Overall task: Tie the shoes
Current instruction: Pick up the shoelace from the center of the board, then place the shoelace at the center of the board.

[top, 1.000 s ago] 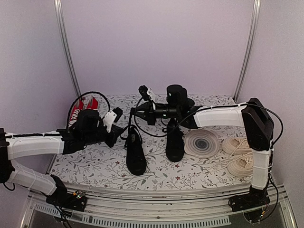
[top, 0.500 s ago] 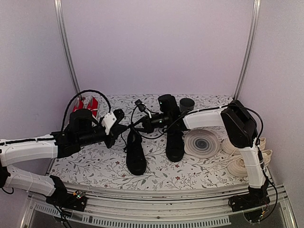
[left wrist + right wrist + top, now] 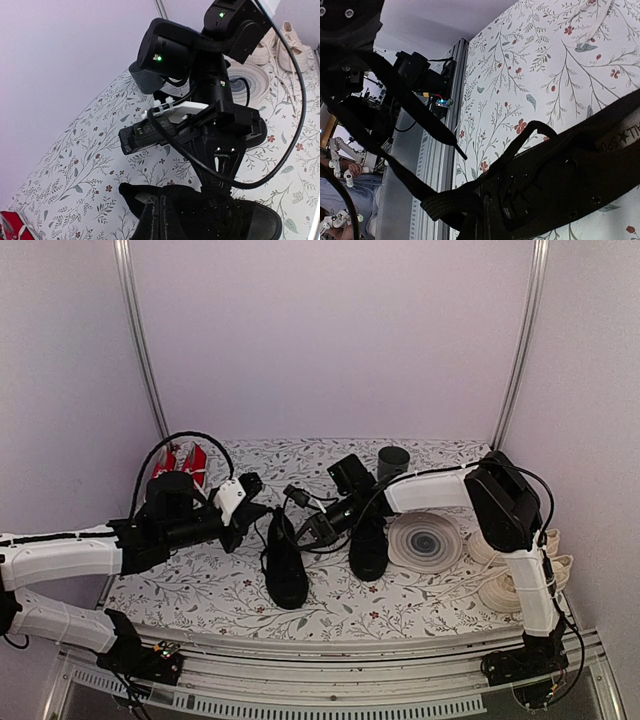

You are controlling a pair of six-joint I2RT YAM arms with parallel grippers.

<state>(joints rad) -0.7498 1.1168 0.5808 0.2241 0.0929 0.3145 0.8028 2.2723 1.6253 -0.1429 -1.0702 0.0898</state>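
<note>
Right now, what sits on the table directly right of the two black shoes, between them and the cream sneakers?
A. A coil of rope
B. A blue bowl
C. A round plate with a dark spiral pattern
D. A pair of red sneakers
C: the round spiral-patterned plate lies between the black shoes and the cream sneakers.

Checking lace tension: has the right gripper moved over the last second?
Yes. The right gripper dropped toward the near edge, from level with the grey cup to beside the left black shoe.

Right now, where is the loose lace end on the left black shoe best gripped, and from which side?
Probably just behind its tip, on the lace end, coming from the shoe's open top: there it hangs free in the air, while nearer the eyelets it lies against the shoe.
</note>
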